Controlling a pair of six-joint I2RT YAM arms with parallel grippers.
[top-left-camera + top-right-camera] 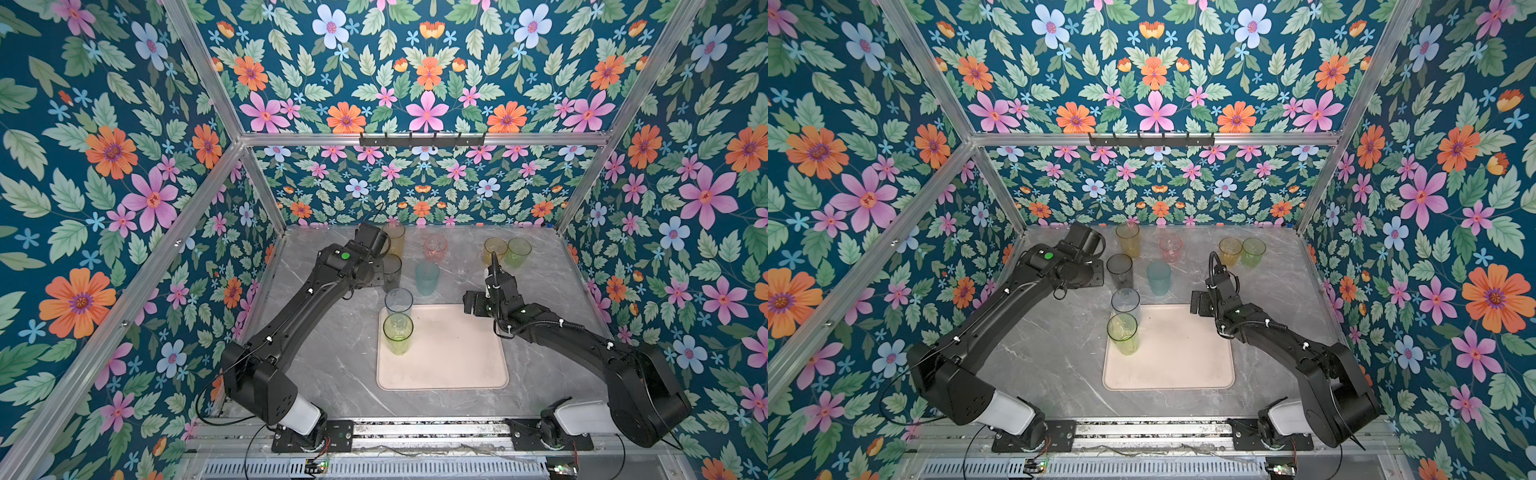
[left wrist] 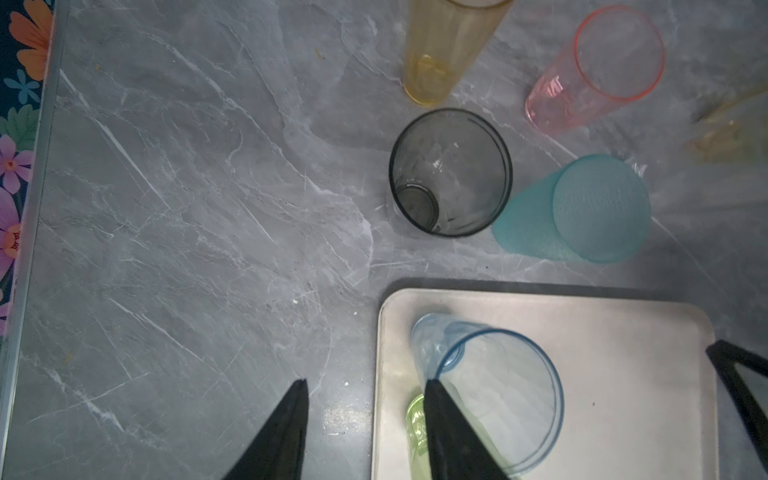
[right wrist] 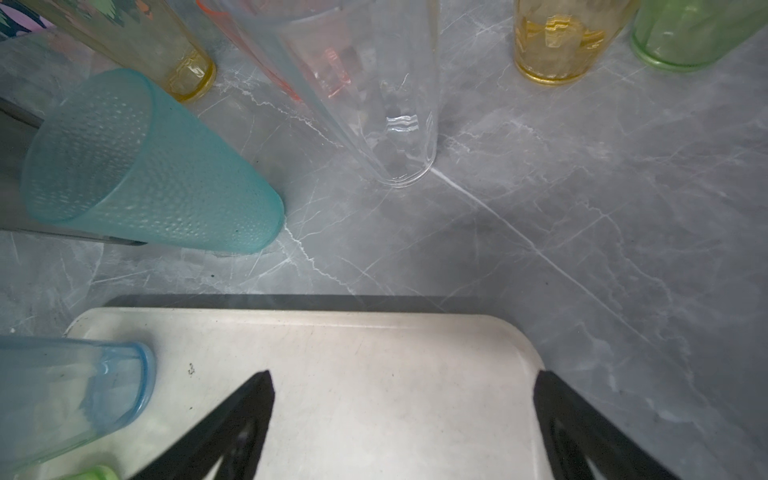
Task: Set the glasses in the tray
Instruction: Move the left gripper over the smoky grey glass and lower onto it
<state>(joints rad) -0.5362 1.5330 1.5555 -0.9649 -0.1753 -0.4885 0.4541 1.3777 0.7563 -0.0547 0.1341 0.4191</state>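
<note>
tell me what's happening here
A bimanual robot is loading tumblers onto a beige tray. The blue-grey tumbler and the yellow-green tumbler stand along its left edge. Seven more wait on the table behind it, including the smoky dark tumbler and the teal tumbler. The left gripper is open and empty near the blue-grey one; the right gripper is wide open over the tray's far right corner, facing the clear tumbler.

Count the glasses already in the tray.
2: the blue-grey glass at the far left corner of the tray, the yellow-green glass just in front of it. None seems hidden.
</note>
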